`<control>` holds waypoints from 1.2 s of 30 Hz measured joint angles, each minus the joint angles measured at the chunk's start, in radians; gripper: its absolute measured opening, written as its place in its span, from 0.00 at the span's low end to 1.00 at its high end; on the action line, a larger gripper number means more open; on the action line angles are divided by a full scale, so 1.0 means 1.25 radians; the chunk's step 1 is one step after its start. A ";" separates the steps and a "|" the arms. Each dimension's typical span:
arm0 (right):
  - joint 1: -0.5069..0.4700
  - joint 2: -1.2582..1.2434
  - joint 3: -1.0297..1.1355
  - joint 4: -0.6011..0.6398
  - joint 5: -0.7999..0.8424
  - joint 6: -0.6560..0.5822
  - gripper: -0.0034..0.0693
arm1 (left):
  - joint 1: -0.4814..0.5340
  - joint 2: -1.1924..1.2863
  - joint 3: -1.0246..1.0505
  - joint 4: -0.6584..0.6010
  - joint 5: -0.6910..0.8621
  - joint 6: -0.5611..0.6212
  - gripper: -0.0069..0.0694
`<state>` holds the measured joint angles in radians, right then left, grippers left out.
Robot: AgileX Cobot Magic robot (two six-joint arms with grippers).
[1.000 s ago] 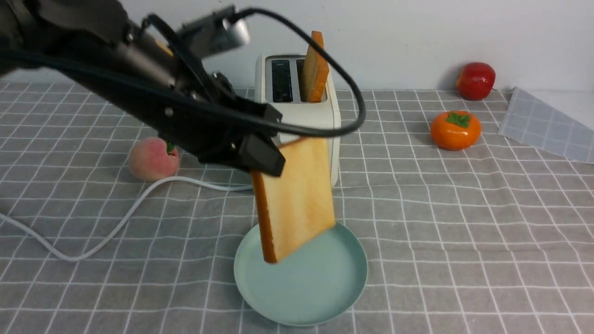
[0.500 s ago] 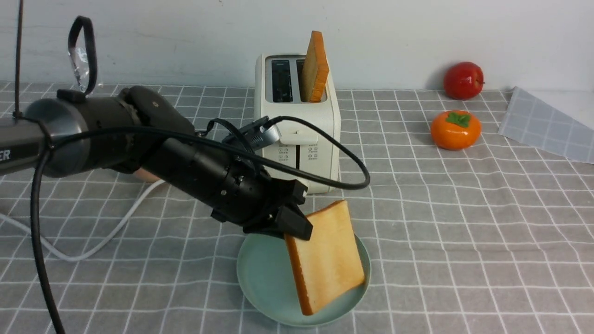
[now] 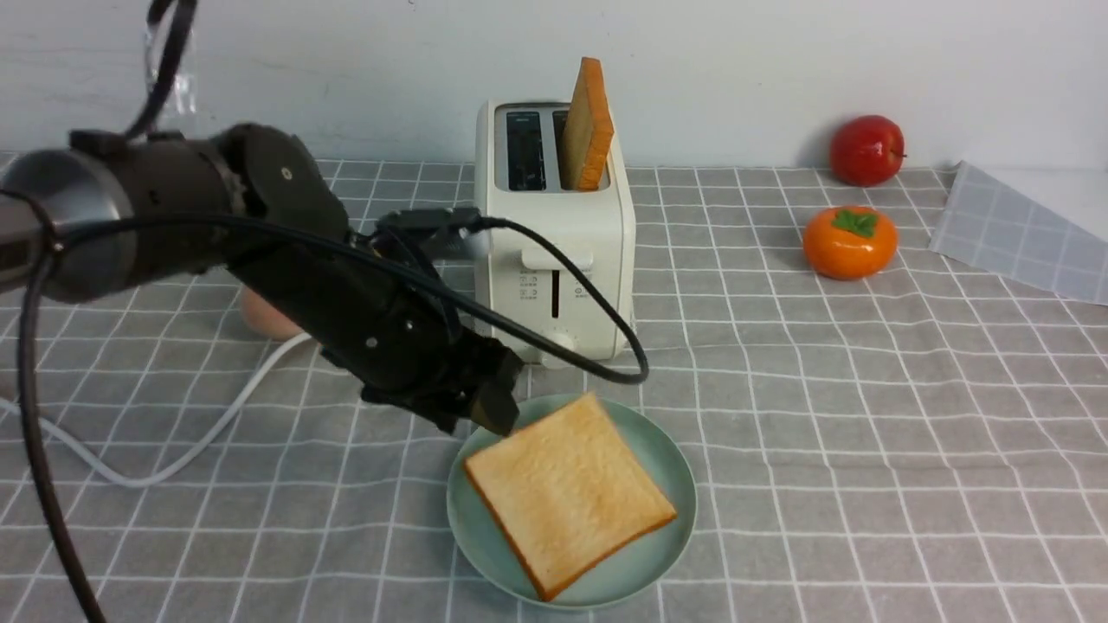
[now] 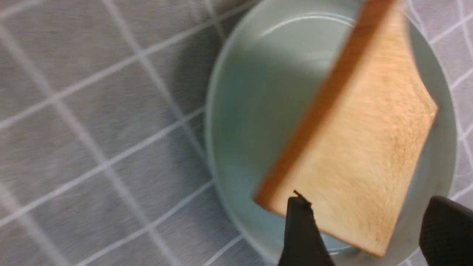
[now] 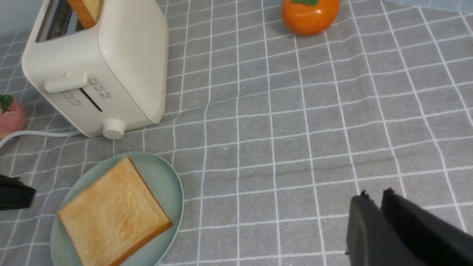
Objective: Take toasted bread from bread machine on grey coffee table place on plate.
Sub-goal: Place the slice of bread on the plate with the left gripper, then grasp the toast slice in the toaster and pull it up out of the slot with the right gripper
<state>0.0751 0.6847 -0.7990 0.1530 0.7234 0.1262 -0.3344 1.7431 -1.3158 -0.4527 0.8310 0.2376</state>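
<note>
Left claw [image 3: 492,405], fingers spread, is hovering just upper left of the toast slice [image 3: 567,493] on the mint-green plate [image 3: 668,459]; backing out low, it's risking dragging the slice off.

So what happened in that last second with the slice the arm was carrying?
The left pincer lowered the toast slice from in front of the toaster onto the green plate, tipping it from hanging on edge to lying flat, then let go; its jaws now stand open at the slice's corner. The second slice still stands in the toaster, and the plate and toaster stayed put.
</note>
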 joint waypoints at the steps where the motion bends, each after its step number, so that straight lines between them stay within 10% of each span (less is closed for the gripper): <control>1: 0.000 0.007 -0.010 0.000 0.000 -0.006 0.13 | 0.000 -0.022 -0.008 0.049 0.006 -0.049 0.62; 5: 0.000 0.069 -0.080 0.000 0.016 -0.018 0.14 | 0.000 -0.102 -0.018 0.184 0.026 -0.190 0.52; 11: 0.011 0.313 -0.290 0.097 0.086 -0.101 0.15 | 0.000 -0.297 0.024 0.318 0.093 -0.336 0.07; 19: 0.146 0.629 -0.532 0.183 0.036 -0.220 0.26 | 0.000 -0.546 0.210 0.317 0.041 -0.366 0.07; 30: 0.245 1.094 -1.004 0.190 0.000 -0.227 0.83 | 0.000 -0.754 0.414 0.285 -0.023 -0.432 0.07; 36: 0.256 1.224 -1.125 0.183 -0.005 -0.221 0.76 | 0.000 -0.795 0.424 0.285 -0.002 -0.434 0.07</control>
<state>0.3945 2.2150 -2.2056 0.3814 0.7167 -0.1496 -0.3344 0.7491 -0.7863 -0.0970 0.8281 -0.3048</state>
